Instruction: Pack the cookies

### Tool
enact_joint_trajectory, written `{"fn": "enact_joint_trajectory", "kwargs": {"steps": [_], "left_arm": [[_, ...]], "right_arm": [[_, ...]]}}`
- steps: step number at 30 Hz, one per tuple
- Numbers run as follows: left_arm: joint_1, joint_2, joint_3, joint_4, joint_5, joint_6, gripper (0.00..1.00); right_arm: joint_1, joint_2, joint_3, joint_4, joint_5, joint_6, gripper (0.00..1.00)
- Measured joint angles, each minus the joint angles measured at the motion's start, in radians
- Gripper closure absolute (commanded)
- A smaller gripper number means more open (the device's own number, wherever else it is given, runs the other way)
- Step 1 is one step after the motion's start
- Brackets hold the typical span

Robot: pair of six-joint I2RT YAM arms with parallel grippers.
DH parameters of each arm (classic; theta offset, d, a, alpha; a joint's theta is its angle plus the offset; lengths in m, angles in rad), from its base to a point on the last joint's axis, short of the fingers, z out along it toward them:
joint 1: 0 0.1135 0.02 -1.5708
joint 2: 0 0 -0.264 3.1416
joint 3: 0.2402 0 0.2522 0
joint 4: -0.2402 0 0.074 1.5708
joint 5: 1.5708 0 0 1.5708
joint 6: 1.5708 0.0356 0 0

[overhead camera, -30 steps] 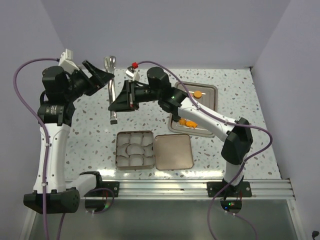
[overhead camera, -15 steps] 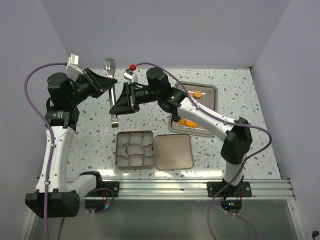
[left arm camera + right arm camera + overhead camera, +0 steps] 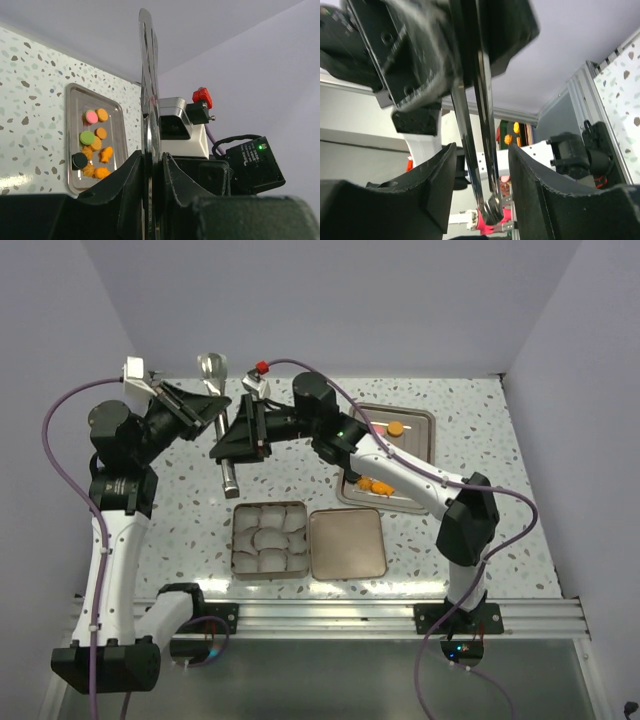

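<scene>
Above table (image 3: 180,510) rear, I see L gripper (image 3: 151,157) clamped on 1 tongs (image 3: 148,75), R gripper (image 3: 482,155) jaws parted round it. Cookies (image 3: 95,145) on tray (image 3: 71,130): 1 pink, 1 green, 1 black, approx 7 orange.

Cookies (image 3: 101,133) show mostly orange, with one pink, one green and one black, on a shiny silver tray (image 3: 75,110). The table (image 3: 190,510) is white with dark speckles. The tongs (image 3: 148,75) gleam mirror-silver. The tin (image 3: 346,543) is coppery brown, the paper cups (image 3: 268,537) white and the knob (image 3: 202,96) bright red.
</scene>
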Motion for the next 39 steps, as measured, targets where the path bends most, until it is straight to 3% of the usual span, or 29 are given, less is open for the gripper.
{"fn": "enact_joint_trajectory", "kwargs": {"steps": [9,27,29,30,33,39], "left_arm": [[0.000,-0.089,-0.145,0.126,-0.054,-0.156,0.90],[0.000,-0.126,-0.171,0.164,-0.193,-0.233,0.83],[0.000,-0.129,-0.171,0.156,-0.203,-0.232,0.66],[0.000,-0.132,-0.171,0.145,-0.209,-0.227,0.49],[0.000,-0.132,-0.156,0.090,-0.221,-0.209,0.24],[0.000,-0.128,-0.103,-0.031,-0.234,-0.142,0.04]], "right_arm": [[0.000,0.064,0.037,0.164,0.027,0.114,0.54],[0.005,0.063,-0.032,0.292,0.051,0.182,0.69],[0.005,0.062,-0.032,0.291,0.050,0.181,0.73],[0.005,0.061,-0.032,0.291,0.050,0.180,0.75],[0.003,0.055,-0.032,0.255,0.050,0.166,0.77],[-0.030,0.032,-0.041,0.143,0.051,0.122,0.78]]}}
